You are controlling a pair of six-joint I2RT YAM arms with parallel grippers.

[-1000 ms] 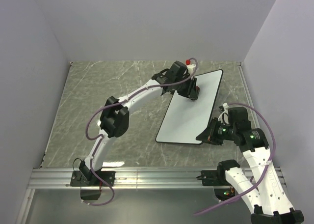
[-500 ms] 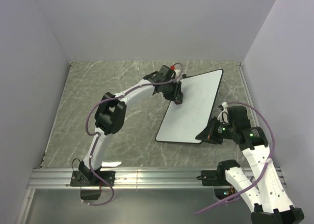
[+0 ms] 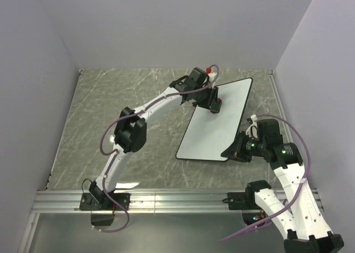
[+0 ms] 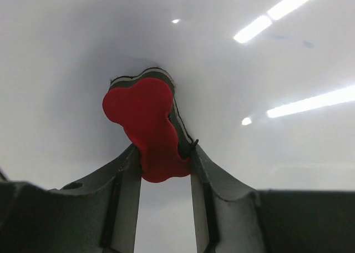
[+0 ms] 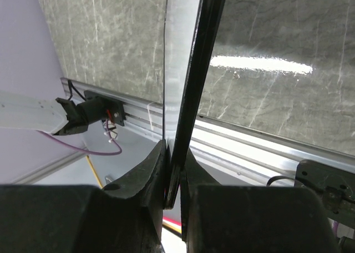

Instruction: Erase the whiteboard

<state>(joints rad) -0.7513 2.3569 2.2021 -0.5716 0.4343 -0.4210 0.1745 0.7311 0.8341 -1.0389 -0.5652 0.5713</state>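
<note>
Whiteboard (image 3: 219,125): L gripper (image 3: 214,105) is closed on a red eraser (image 4: 145,122), fingers pinching its near end, far lobe pressed to the white face w/ a dark layer showing at its rim. Contact spot is on the board's far-left part, nearer the middle than the left edge. R gripper (image 3: 234,152) is clamped narrow on the board's near-right rim, thin black edge between both fingers. Board is held up slantwise, right of centre above the grey marble table (image 3: 127,103), far corner toward the right wall (image 3: 324,59); face looks clean from the top view. Alu rail (image 3: 177,200) runs along the near edge.
</note>
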